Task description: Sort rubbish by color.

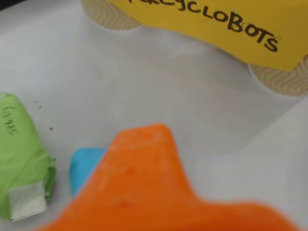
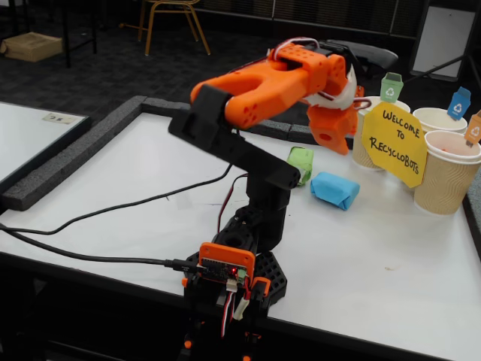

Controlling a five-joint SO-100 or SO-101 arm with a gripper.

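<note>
Rubbish shows as 2 small paper lumps lying on the white bench (image 2: 391, 263): 1 green lump (image 2: 301, 163) and 1 blue lump (image 2: 335, 189). They lie near each other, with the blue one closer to the cups in the fixed view. Both are out on the bench, not in any cup.

3 ribbed paper cups (image 2: 446, 171) stand at the far right of the bench in the fixed view. Each has a little tag on it: 1 green, 1 blue and 1 orange. I cannot see down into the cups, so I cannot tell what is in them. A yellow sign (image 2: 394, 143) with the words "Welcome to Recyclobots" stands in front of the cups and hides part of them.

In the wrist view, the green lump is at the left edge and cut off. It has a bit of white tape and the word "Glass" on it. The blue lump is mostly hidden behind a big blurry orange part of the arm. The sign is cut off at the top, and only bits of 2 cups peek out beside it.

1 orange arm stands on the bench. Its end effector (image 2: 336, 135) hangs above the bench, close to the green lump and the sign. I cannot tell if it is wide or narrow, but I see nothing held in it.
</note>
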